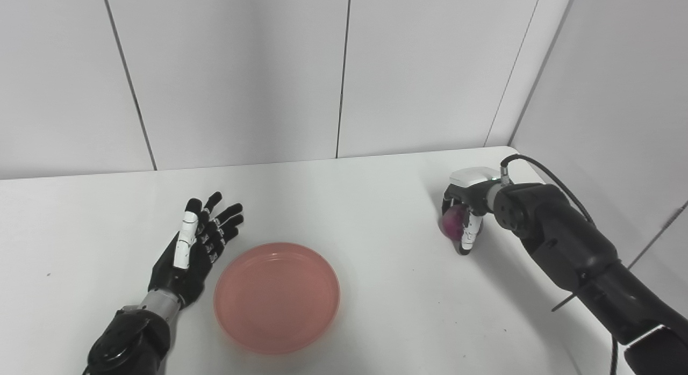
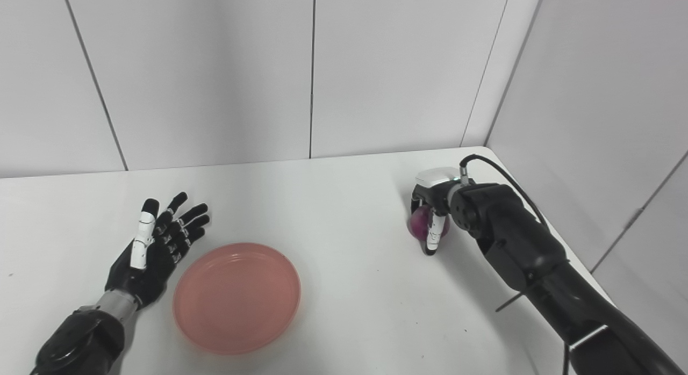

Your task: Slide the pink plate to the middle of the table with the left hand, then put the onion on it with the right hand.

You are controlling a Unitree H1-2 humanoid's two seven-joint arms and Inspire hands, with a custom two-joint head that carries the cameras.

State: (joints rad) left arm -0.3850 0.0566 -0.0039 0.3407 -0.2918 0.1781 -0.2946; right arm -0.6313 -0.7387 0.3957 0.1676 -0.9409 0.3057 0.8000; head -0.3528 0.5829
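The right hand [image 1: 466, 214] was near the far right corner of the table [image 1: 376, 203], its fingers curled down around the purple onion [image 1: 451, 222], which sat low between them at the tabletop; whether the onion rested on the surface or was just lifted could not be told. The dark right arm ran back from that hand along the right edge of the table toward the near right corner. The left hand [image 1: 196, 246] lay toward the left side of the table, palm turned sideways, fingers spread and straight, gripping nothing, pointing toward the far edge. Just beside it, on its right and not clearly touching it, sat the pink plate [image 1: 277, 337], a shallow round dish close to the near edge and roughly midway across the table. The plate held nothing. The onion and the plate were well apart.
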